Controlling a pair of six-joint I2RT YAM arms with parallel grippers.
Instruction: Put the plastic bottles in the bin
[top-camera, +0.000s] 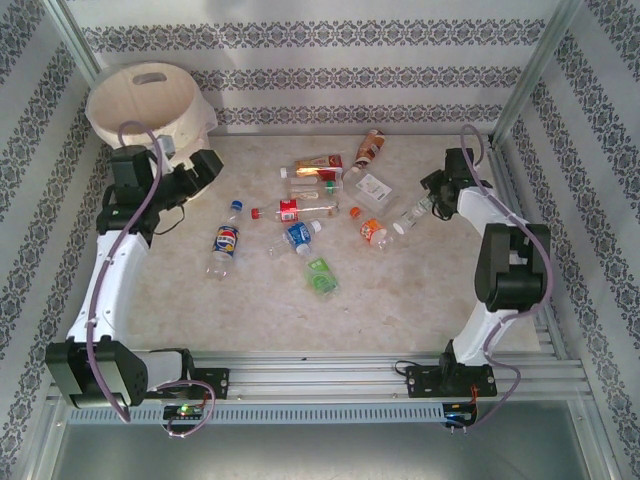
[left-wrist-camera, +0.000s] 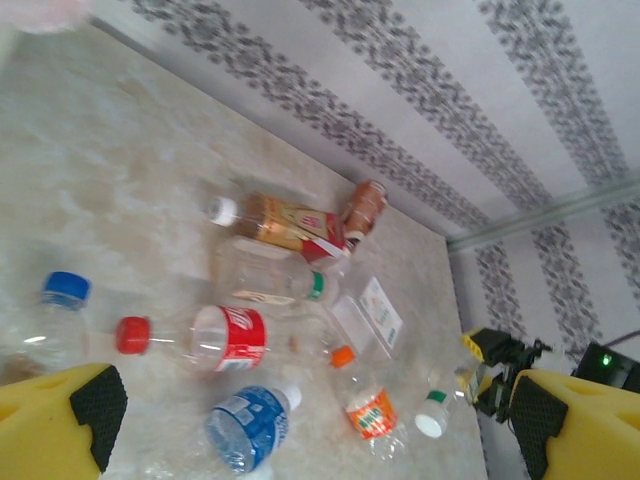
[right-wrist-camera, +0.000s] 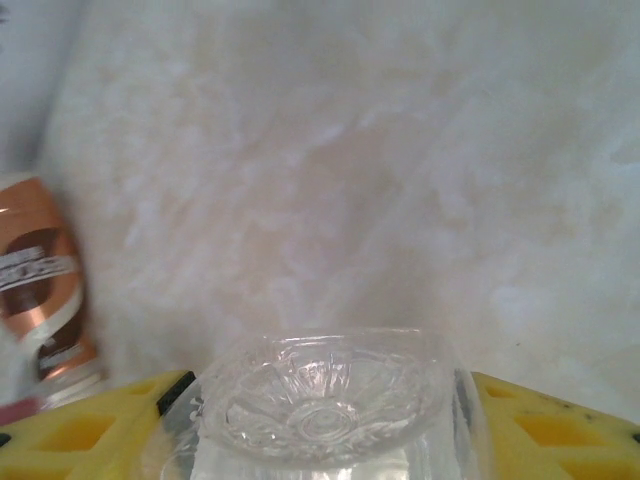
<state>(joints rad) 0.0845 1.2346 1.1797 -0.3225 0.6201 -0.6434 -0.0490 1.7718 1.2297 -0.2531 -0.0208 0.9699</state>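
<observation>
Overhead, a clear bottle (top-camera: 411, 215) lies far right of the bin (top-camera: 185, 122), base toward the nearer right gripper (top-camera: 433, 197); left wrist, the left gripper (left-wrist-camera: 312, 405) gapes empty; right wrist, yellow fingers (right-wrist-camera: 560, 430) clasp that base.

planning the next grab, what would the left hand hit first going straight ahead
Probably the blue-labelled bottle, nearest ahead of the left hand; the red-labelled bottle lies just beyond, depth unclear.
</observation>
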